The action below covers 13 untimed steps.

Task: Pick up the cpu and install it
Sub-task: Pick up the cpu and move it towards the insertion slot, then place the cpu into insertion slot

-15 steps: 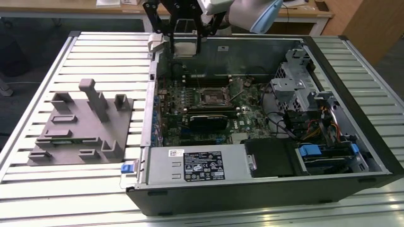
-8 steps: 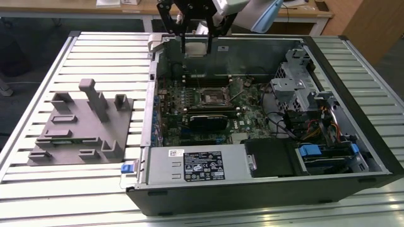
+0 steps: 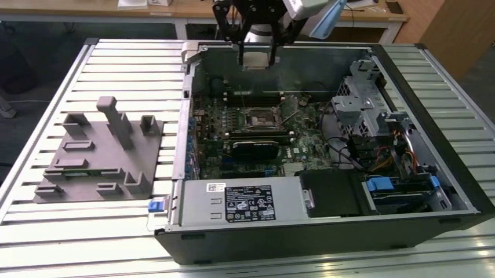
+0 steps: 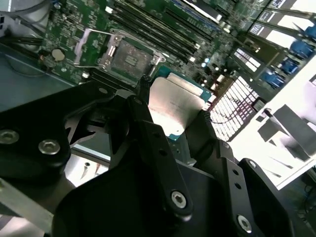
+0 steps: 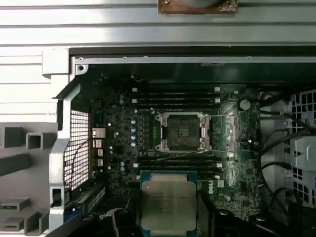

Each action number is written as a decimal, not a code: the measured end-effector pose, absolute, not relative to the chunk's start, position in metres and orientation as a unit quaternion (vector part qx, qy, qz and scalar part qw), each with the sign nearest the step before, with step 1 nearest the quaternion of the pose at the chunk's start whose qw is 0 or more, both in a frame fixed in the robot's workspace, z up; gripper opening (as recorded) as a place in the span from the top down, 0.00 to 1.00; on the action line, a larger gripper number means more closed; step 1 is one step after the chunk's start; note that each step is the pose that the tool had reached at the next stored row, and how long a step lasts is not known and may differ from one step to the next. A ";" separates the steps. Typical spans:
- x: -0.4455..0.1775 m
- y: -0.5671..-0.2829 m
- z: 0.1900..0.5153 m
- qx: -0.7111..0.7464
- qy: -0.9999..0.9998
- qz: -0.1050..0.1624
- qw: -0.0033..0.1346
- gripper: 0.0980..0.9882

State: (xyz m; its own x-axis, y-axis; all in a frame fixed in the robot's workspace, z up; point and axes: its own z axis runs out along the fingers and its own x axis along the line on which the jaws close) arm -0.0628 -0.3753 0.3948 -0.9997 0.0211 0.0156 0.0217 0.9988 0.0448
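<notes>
The cpu (image 3: 257, 58), a flat square chip with a silver top and green rim, hangs in the air over the inside of the open computer case. My gripper (image 3: 257, 53) is shut on it, one black finger on each side. In the second wrist view the cpu (image 4: 175, 106) sits between the two fingers (image 4: 148, 118), with the gripper (image 4: 175, 98) closed on its edges. The first wrist view shows the cpu (image 5: 168, 202) top up. The open motherboard socket (image 3: 261, 119) (image 4: 129, 57) (image 5: 181, 131) lies below it, with its metal frame lifted open and nothing in it.
The case (image 3: 325, 231) lies on its side on a slatted table (image 3: 46, 243). Inside are memory slots (image 5: 175, 96), a black card (image 3: 259, 145), a power supply (image 3: 240, 202) and drive cages (image 3: 363, 104). A grey fixture (image 3: 101, 156) stands at the exterior view's left.
</notes>
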 end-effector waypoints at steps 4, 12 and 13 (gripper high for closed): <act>-0.050 -0.375 0.395 -0.011 -1.000 -0.023 0.008 0.50; -0.043 -0.375 0.394 -0.011 -1.000 -0.022 0.007 0.50; -0.043 -0.375 0.394 -0.011 -1.000 -0.022 0.007 0.50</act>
State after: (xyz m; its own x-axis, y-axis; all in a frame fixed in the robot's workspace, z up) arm -0.0432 -0.3747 0.3944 -0.9996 0.0223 0.0153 0.0229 0.9987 0.0447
